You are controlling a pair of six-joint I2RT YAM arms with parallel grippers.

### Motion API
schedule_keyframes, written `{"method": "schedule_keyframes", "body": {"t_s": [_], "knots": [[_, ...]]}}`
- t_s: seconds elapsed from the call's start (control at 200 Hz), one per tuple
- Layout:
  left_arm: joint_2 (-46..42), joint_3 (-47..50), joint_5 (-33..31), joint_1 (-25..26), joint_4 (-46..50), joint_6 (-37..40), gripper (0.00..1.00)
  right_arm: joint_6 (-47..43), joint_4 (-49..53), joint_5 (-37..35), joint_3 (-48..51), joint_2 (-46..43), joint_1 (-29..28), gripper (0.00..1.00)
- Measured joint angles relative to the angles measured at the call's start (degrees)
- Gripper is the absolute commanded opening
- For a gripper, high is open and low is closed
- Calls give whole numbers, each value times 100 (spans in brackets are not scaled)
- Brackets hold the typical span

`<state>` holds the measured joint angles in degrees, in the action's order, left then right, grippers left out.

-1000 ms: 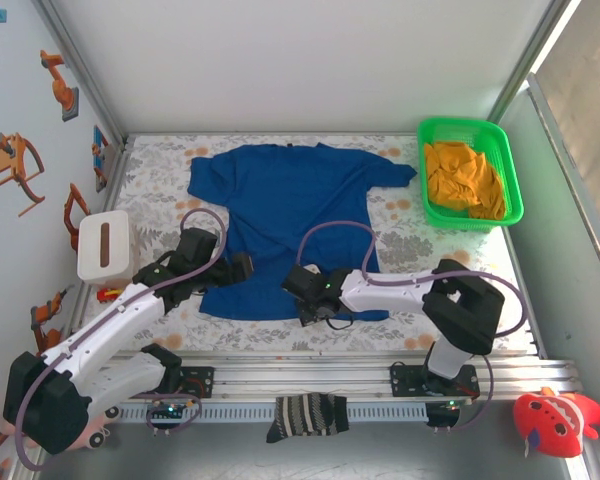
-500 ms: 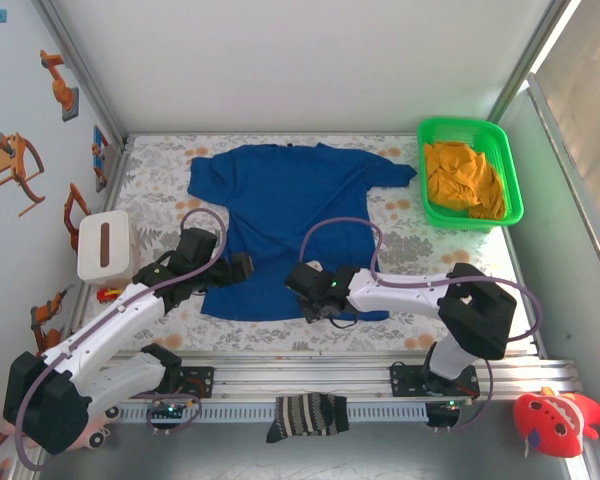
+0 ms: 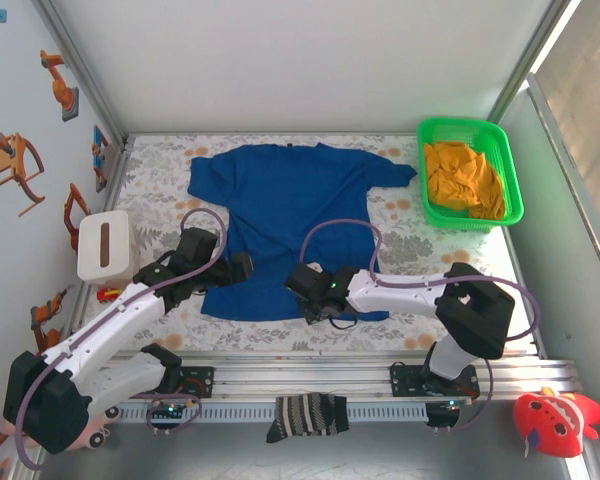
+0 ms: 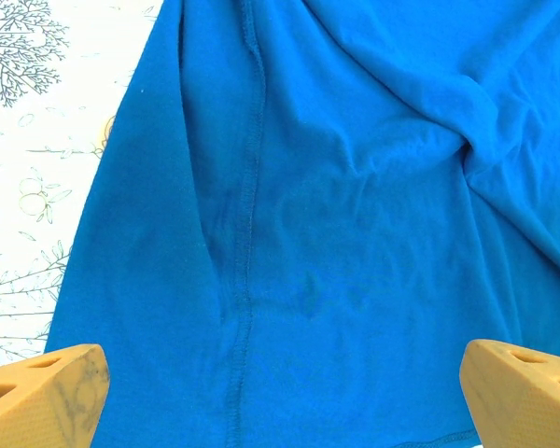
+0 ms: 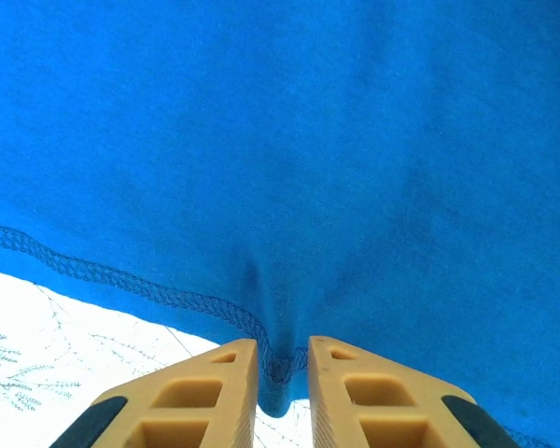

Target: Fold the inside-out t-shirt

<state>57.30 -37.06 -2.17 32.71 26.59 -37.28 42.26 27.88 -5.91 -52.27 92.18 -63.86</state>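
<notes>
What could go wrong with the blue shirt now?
The right tool pinches just a small bit of the hem of the t-shirt, so the cloth might slip out when lifted. The left tool is open and holds nothing, so lifting one side alone could bunch the shirt up.

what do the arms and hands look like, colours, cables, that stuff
Both arms have white links with black joint housings: the left arm, the right arm. A thin mauve cable loops along each. The left hand and right hand end in blocky orange-tan fingers with hollow pockets.
</notes>
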Motion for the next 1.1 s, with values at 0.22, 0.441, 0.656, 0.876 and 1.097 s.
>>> {"method": "schedule_keyframes", "body": {"t_s": [0.22,0.441,0.656,0.876,1.097], "knots": [[28,-2,0,0,0,0,96,52,-28,37,59,15,0,0],[44,-7,0,0,2,2,96,33,-9,33,57,-39,0,0],[35,-96,-17,0,22,120,97,-48,308,-74,-212,-837,2,0],[-179,-109,70,111,-15,376,99,-181,435,-221,-636,-1309,50,0],[-787,205,-269,1228,-439,595,100,-232,595,-264,-636,-1325,192,0]]}}
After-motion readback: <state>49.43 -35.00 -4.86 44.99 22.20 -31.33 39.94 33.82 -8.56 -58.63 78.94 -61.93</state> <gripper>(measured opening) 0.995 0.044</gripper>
